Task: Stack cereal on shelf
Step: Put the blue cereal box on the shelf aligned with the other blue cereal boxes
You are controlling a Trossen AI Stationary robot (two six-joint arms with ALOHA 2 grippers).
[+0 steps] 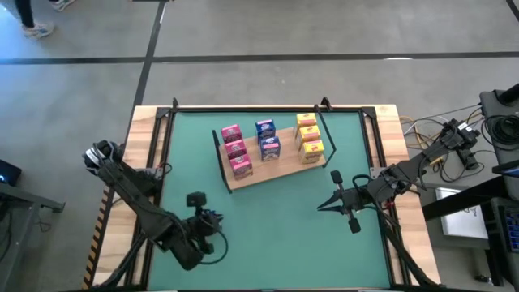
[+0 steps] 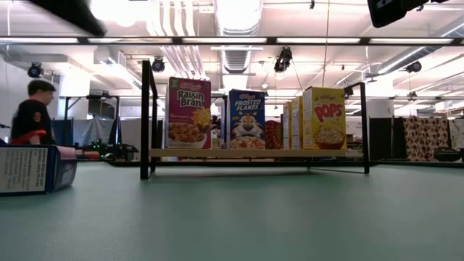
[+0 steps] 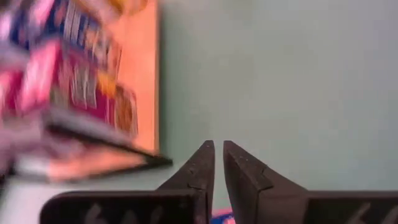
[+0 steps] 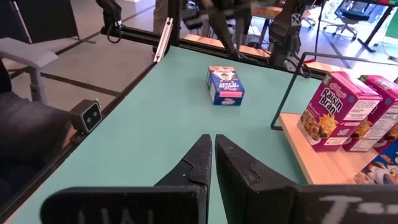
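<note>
Eight cereal boxes (image 1: 266, 144) stand in pink, blue and yellow rows on the shelf (image 1: 243, 178); a ninth, blue box (image 4: 224, 85) lies on the green tabletop (image 1: 276, 227). The left hand (image 1: 212, 223) is well above that box, fingers pressed together on nothing. The right hand (image 1: 323, 204) waits right of the shelf, likewise pressed together.

From above, you look straight down on the whole green surface (image 1: 268, 227), with the shelf (image 1: 272, 169) near its far edge and floor around it. Your low camera sits at surface height, close to the mat, facing level across it to the same shelf (image 2: 246, 153) and the room beyond, where a person (image 2: 30, 112) shows far off. Your left wrist camera looks past its own jaws, very near the shelf's edge (image 3: 140, 87). Your right wrist camera looks across the mat past its jaws toward a lone blue cereal box (image 4: 225, 85), sharing the shelf's end (image 4: 317, 158) with the other views.
</note>
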